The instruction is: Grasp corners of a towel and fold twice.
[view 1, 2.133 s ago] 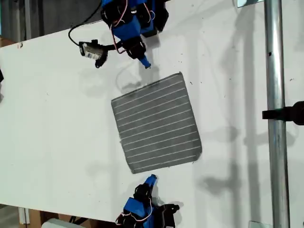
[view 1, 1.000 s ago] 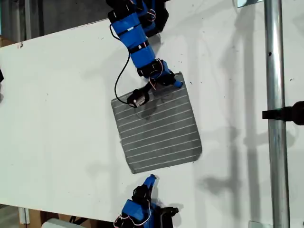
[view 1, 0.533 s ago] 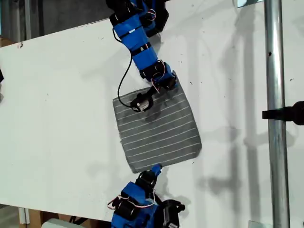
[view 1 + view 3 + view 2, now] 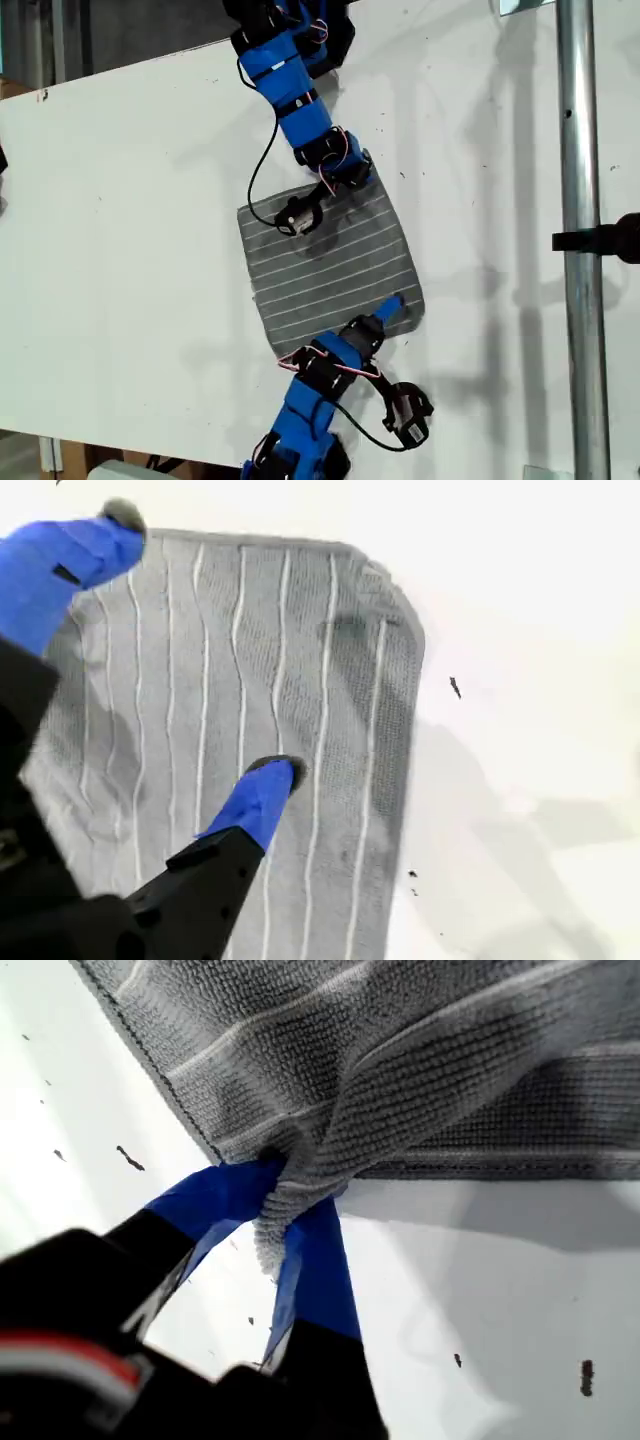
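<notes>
**Towel pinched at one corner, second gripper spread above another**

A white table (image 4: 120, 200) is seen from above, with a metal pole (image 4: 578, 240) along the exterior view's right. The towel (image 4: 325, 262) is spread near the table's middle, grey with thin white stripes. One corner (image 4: 290, 1195), at the towel's upper edge in the exterior view, is bunched and clamped between the blue jaws of my first gripper (image 4: 283, 1222). My second gripper (image 4: 185, 645) is held spread over the towel near the corner (image 4: 385, 575) at the exterior view's lower right, its fingertips (image 4: 268, 778) apart, nothing between them.
</notes>
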Motion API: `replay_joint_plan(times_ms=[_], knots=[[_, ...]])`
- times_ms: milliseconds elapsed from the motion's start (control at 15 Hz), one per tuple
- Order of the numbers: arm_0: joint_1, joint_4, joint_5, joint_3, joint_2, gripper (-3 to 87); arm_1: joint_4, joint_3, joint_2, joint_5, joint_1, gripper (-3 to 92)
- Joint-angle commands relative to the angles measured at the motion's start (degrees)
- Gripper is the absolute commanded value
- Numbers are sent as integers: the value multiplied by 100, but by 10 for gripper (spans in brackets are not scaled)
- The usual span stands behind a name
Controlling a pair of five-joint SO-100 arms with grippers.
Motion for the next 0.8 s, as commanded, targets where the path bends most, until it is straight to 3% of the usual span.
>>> replay_joint_plan(times_ms=[0, 333, 467, 533, 733], knots=[[97, 264, 26, -457, -193, 444, 26, -44, 70, -44, -35, -2], [149, -62, -220, -677, -1934, 407, 35, -44, 70, -62, -26, -2], [193, -536, -281, -677, -2232, 300, 35, -44, 70, -35, -44, -2], [202, -633, -316, -677, -2329, 158, 35, -44, 70, -26, -53, -2], [299, -773, 272, -712, -2215, 20, 44, -44, 88, -9, -26, -2]])
